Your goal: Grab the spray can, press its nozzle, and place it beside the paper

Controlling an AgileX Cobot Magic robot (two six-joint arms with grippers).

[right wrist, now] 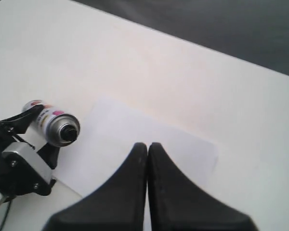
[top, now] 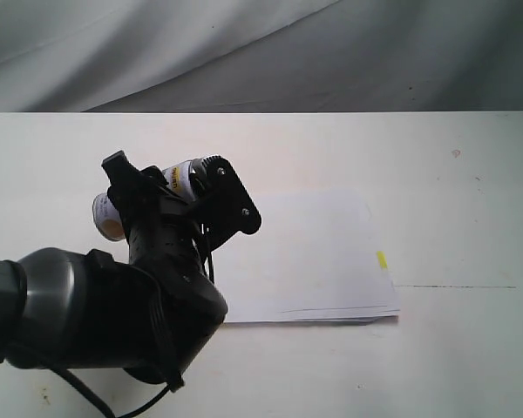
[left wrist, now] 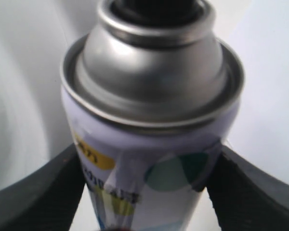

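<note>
The spray can [left wrist: 151, 144] fills the left wrist view, its domed silver shoulder towards the camera and the black nozzle [left wrist: 154, 9] cut off at the frame's edge. My left gripper [left wrist: 149, 192] is shut on the can's body, one black finger [left wrist: 38, 197] on each side. In the exterior view it holds the can [top: 181, 178] tilted above the table, just left of the paper [top: 322, 261] with its yellow tab [top: 382, 259]. My right gripper [right wrist: 148, 144] is shut on nothing, held high on the near side of the paper [right wrist: 135, 130]. It faces the can [right wrist: 50, 121] and nozzle [right wrist: 69, 133].
The white table [top: 453, 174] stretches around the paper. A grey cloth backdrop [top: 331, 61] hangs behind its far edge. The left arm's grey body [top: 78, 305] covers the near left corner. The right arm is out of the exterior view.
</note>
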